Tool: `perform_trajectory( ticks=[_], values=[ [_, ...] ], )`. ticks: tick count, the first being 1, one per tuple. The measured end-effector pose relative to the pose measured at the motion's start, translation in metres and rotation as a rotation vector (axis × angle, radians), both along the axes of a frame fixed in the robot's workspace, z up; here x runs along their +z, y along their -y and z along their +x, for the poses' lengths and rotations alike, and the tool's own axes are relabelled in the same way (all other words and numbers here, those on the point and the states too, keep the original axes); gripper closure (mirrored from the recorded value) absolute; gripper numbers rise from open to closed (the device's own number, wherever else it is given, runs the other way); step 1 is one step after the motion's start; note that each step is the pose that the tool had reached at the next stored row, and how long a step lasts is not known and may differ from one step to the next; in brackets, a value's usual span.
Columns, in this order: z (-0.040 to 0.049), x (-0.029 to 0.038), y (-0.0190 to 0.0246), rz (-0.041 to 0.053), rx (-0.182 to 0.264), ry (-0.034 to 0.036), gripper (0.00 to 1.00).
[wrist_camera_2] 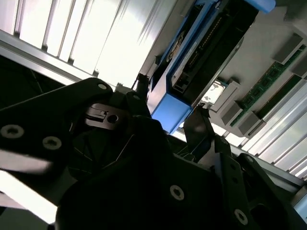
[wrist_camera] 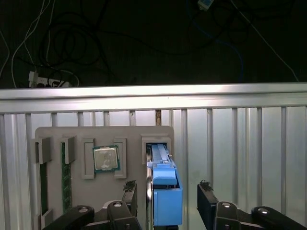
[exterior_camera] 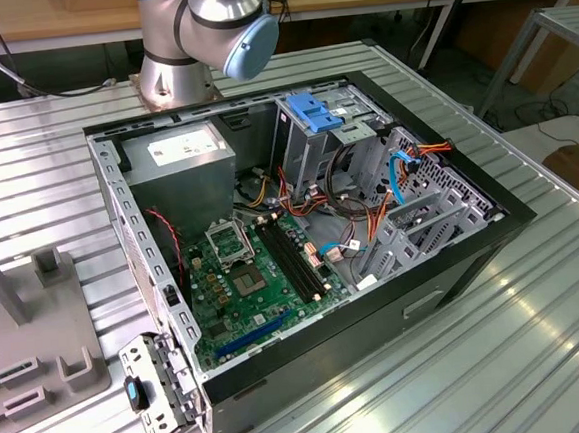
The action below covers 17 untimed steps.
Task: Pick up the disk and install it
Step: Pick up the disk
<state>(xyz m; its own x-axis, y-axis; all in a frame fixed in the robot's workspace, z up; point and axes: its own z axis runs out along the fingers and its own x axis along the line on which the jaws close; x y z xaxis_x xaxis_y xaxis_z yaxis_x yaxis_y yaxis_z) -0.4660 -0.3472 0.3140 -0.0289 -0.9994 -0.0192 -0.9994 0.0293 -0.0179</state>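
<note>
The disk [wrist_camera: 165, 189] stands on edge in a slot of a grey holder tray [wrist_camera: 96, 136], its bright blue rail end facing the camera. In the first wrist view my gripper [wrist_camera: 168, 191] is open and straddles it, one black fingertip [wrist_camera: 129, 191] on each side with a gap between each pad and the blue rail. The second wrist view shows the disk [wrist_camera_2: 201, 62] from above and the side, with its connector edge and blue end, and my gripper [wrist_camera_2: 169, 112] around that end without touching it. In the exterior view the arm's base [exterior_camera: 200, 33] stands behind the open computer case [exterior_camera: 300, 226].
The holder tray also carries a processor chip [wrist_camera: 105, 158] and memory sticks [wrist_camera: 66, 177]. Inside the case are a blue-topped drive cage [exterior_camera: 313, 109], a power-supply box [exterior_camera: 179, 150], a green motherboard [exterior_camera: 254, 274] and loose cables. Ribbed metal table [exterior_camera: 520, 339] surrounds it.
</note>
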Motion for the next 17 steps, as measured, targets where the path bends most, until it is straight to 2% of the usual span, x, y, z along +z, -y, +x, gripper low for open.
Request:
perform_trajectory(
  ticks=[1,2,3,10,12,14,17],
  values=[
    [-0.0001,0.0,0.0,0.0,0.0,0.0,0.44],
    [-0.0001,0.0,0.0,0.0,0.0,0.0,0.57],
    [-0.0002,0.0001,0.0,-0.0001,0.0,-0.0001,0.63],
    [-0.0005,0.0,0.0,0.0,-0.001,0.0,0.63],
    [-0.0005,0.0,0.0,0.0,0.007,-0.0001,0.63],
    [-0.0005,0.0,0.0,0.0,0.033,0.0,0.63],
    [-0.0005,0.0,0.0,0.0,0.037,0.0,0.63]
  ],
)
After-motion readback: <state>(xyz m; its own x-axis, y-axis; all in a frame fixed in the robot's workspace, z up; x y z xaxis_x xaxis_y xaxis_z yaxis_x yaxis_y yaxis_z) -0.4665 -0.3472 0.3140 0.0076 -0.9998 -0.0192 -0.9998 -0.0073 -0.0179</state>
